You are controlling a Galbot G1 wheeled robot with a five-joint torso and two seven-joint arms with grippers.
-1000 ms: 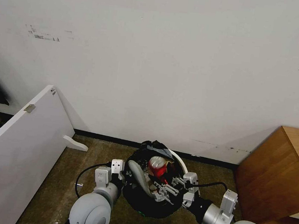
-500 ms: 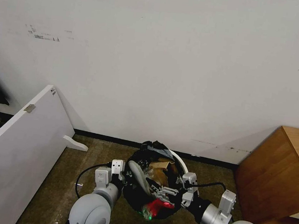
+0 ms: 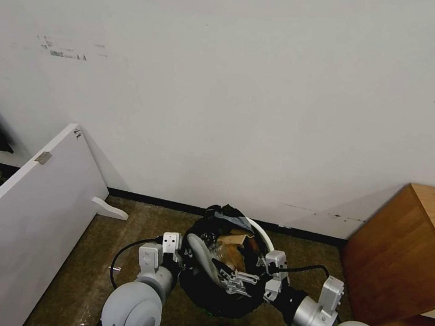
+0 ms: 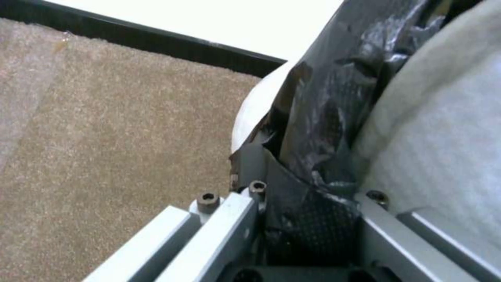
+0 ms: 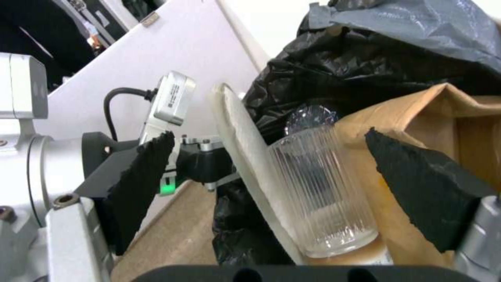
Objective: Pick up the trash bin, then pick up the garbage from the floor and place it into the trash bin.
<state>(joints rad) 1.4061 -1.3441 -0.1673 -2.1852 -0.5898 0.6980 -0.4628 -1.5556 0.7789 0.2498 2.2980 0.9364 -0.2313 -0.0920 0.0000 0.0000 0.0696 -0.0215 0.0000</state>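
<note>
— Trash bin (image 3: 259, 233), where is it?
— Held up above the brown carpet (image 3: 134, 227) at about six o'clock in the head view, near the wall's black baseboard (image 3: 157, 201), between both arms. Its black bag (image 4: 323, 98) is folded over the rim.
— What's inside?
— A white slipper (image 5: 245, 156), a clear ribbed cup (image 5: 321, 188) and a brown paper bag (image 5: 438, 117).
— The left gripper (image 4: 308, 219)?
— Jaws clamped on the bagged rim, at the bin's nine o'clock.
— The right gripper (image 5: 292, 188)?
— Jaws spread wide and empty above the bin, its black pads (image 5: 422, 188) either side of the cup.
</note>
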